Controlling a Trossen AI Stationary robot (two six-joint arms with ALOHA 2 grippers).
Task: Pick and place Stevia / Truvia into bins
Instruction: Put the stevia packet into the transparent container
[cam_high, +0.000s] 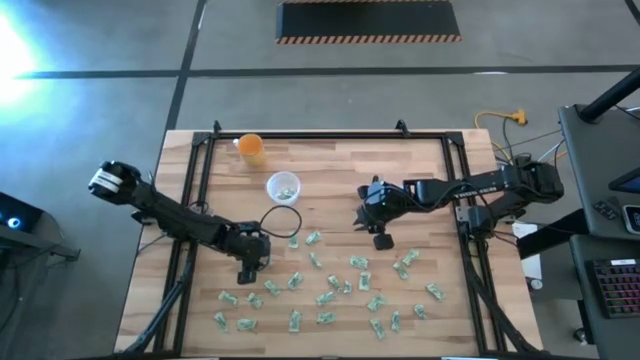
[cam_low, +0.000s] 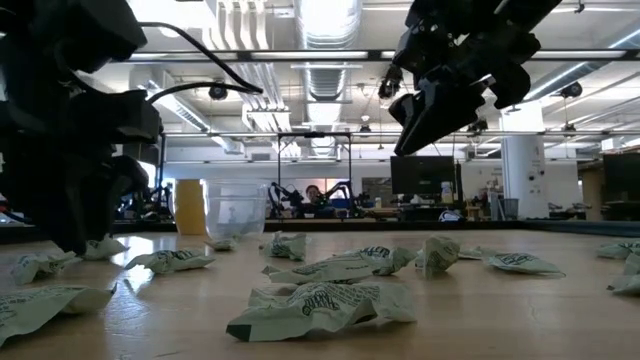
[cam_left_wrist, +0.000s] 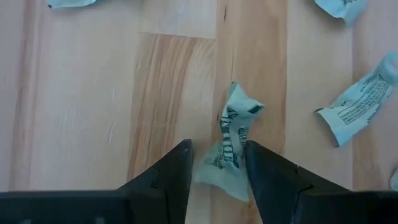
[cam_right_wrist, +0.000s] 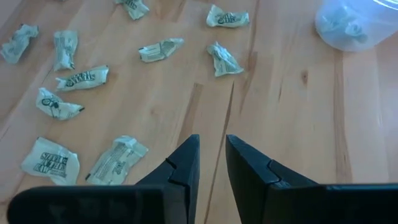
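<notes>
Stevia sachets (cam_high: 330, 295) lie scattered over the near half of the wooden table (cam_high: 420, 165), most of them crumpled. The clear cup (cam_high: 283, 187) stands toward the far side with a few sachets already inside, and the orange cup (cam_high: 251, 149) sits just beyond it.

The left gripper (cam_left_wrist: 214, 165) is low at the table, jaws apart and straddling one twisted sachet (cam_left_wrist: 233, 146). The paper sits between the fingers, but I cannot tell whether the pads are biting yet.

The right gripper (cam_right_wrist: 211, 155) hangs above the table right of the cup, jaws slightly apart with nothing between them.

Handling, as a judgement: the sachets look very light, thin and soft. They crush easily and are likely to slide on the smooth wood if nudged. The best hold is across the raised crumpled middle, not the flat ends. A light pinch is enough. One risk is the sachet sticking to a finger on release over the cup.
</notes>
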